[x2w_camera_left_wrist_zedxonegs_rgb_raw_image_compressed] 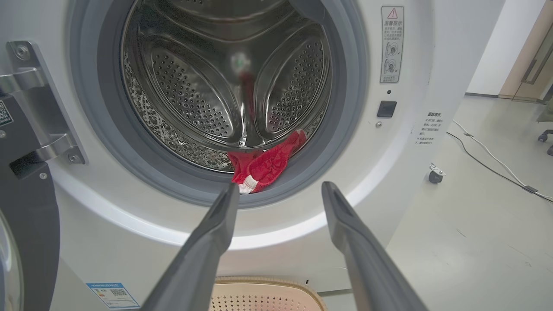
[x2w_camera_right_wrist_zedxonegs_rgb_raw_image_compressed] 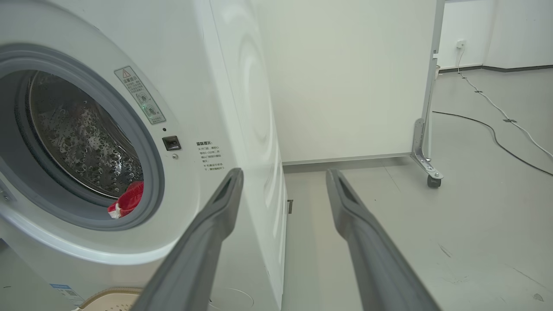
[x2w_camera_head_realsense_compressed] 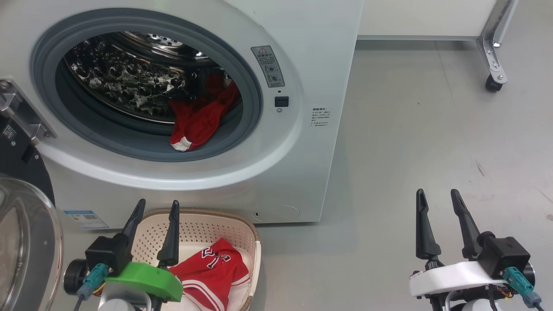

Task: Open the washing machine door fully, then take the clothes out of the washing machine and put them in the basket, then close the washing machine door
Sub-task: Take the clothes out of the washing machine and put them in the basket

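The white washing machine (x2w_camera_head_realsense_compressed: 302, 142) stands with its door (x2w_camera_head_realsense_compressed: 26, 242) swung wide open at the left, glass bowl toward me. A red garment with white trim (x2w_camera_head_realsense_compressed: 201, 121) lies at the drum's front lip, over the grey gasket; it also appears in the left wrist view (x2w_camera_left_wrist_zedxonegs_rgb_raw_image_compressed: 263, 166) and the right wrist view (x2w_camera_right_wrist_zedxonegs_rgb_raw_image_compressed: 127, 203). A red jersey with lettering (x2w_camera_head_realsense_compressed: 211, 270) lies in the cream basket (x2w_camera_head_realsense_compressed: 255, 242) on the floor before the washer. My left gripper (x2w_camera_head_realsense_compressed: 157, 207) hangs open above the basket's left part, empty. My right gripper (x2w_camera_head_realsense_compressed: 438, 196) stands open over bare floor to the right.
A white panel on a metal leg with a caster (x2w_camera_head_realsense_compressed: 492, 82) stands at the back right. Cables (x2w_camera_right_wrist_zedxonegs_rgb_raw_image_compressed: 497, 134) run across the grey floor further off. The door's hinge bracket (x2w_camera_left_wrist_zedxonegs_rgb_raw_image_compressed: 39, 103) juts out at the washer's left.
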Available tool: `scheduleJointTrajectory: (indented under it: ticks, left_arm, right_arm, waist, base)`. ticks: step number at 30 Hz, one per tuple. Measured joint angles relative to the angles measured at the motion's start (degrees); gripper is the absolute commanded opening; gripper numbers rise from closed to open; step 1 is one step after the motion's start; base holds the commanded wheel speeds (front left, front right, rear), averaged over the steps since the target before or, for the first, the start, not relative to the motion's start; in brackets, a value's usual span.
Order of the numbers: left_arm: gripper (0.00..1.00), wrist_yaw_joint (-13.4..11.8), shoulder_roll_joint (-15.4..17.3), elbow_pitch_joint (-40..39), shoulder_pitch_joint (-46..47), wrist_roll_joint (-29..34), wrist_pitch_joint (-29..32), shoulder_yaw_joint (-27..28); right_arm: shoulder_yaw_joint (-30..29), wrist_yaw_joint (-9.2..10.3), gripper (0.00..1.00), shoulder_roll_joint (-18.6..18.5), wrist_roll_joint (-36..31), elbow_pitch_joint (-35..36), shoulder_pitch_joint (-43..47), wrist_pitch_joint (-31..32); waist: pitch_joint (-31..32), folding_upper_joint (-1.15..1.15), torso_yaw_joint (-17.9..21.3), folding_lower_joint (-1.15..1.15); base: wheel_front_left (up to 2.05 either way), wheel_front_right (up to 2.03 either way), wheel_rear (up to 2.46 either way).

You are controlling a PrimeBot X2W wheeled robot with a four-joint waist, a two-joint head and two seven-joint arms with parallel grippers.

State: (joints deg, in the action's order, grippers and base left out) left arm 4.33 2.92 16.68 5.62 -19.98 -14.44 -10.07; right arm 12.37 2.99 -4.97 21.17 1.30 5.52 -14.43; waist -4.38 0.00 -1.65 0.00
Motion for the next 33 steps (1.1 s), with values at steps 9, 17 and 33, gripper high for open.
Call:
scheduleJointTrajectory:
  ticks: [9,17,33]
  left_arm:
    - [1.00,0.0,0.0,-0.8,0.0,0.0,0.0,0.1]
    - [1.00,-0.1,0.1,-2.4,0.0,0.0,0.0,0.6]
    - [1.00,-0.1,5.8,-4.5,7.5,0.0,3.8,4.6]
  right_arm:
    - [0.3,0.01,1.00,0.0,0.0,0.7,0.0,0.0]
    - [1.7,0.00,1.00,0.0,-0.1,2.2,-0.1,0.6]
    - [4.9,-0.20,1.00,0.8,-1.2,4.0,-3.9,0.6]
  waist:
    - [-1.1,0.00,0.2,0.00]
    - [-4.0,0.00,0.6,0.00]
    - [-14.0,0.00,3.6,0.00]
  base:
    - [0.00,0.00,0.00]
    - [0.00,0.00,0.00]
    - [0.00,0.00,0.00]
